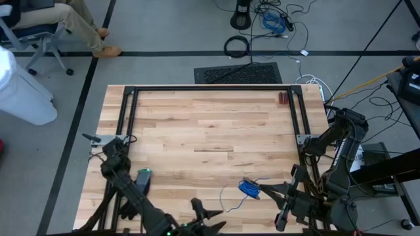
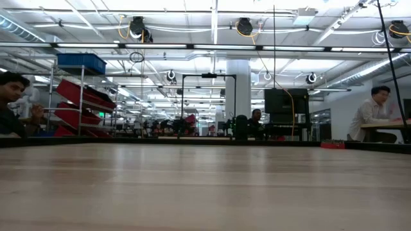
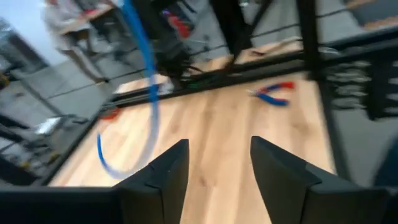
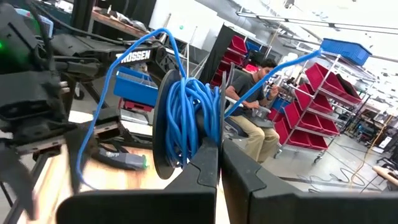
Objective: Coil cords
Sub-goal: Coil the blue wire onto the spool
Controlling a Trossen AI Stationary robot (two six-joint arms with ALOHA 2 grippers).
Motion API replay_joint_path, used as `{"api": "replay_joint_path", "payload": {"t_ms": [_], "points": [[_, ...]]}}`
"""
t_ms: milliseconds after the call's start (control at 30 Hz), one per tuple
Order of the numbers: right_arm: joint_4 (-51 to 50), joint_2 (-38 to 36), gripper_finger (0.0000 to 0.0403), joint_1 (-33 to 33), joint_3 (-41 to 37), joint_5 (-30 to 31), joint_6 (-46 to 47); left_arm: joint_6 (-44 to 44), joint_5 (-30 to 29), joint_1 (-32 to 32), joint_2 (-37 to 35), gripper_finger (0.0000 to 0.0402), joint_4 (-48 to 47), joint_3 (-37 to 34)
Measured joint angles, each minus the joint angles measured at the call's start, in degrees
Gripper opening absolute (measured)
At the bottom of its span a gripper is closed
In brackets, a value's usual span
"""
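Keep the right gripper (image 4: 217, 163) pinching the cord (image 1: 249, 189) bundle at lower centre; guide the tail with the spread left gripper (image 3: 214, 171).

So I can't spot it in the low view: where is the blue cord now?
High view: the cord is a small bundle at the table's near edge, right of centre, clamped in the right gripper, tail trailing toward the left gripper.

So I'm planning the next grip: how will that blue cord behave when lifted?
Probably floppy: the blue cord, pinched as a bundle in the right gripper, throws loose loops, and its tail curves slackly over the table. Likely light, and apt to unwind.
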Motion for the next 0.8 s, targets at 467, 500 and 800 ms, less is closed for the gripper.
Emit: {"api": "replay_joint_path", "payload": {"t_ms": [467,500,800], "points": [[1.8,0.0,0.0,0.0,0.0,-0.2,-1.1,1.8,-3.7,-3.2,0.0,0.0185,1.3,0.0],[1.8,0.0,0.0,0.0,0.0,-0.2,-1.1,1.8,-3.8,-3.0,0.0,0.0185,1.9,0.0],[1.9,0.0,0.0,0.0,0.0,-0.3,-1.0,1.7,-7.0,-1.8,-0.1,0.0185,3.1,0.0]]}}
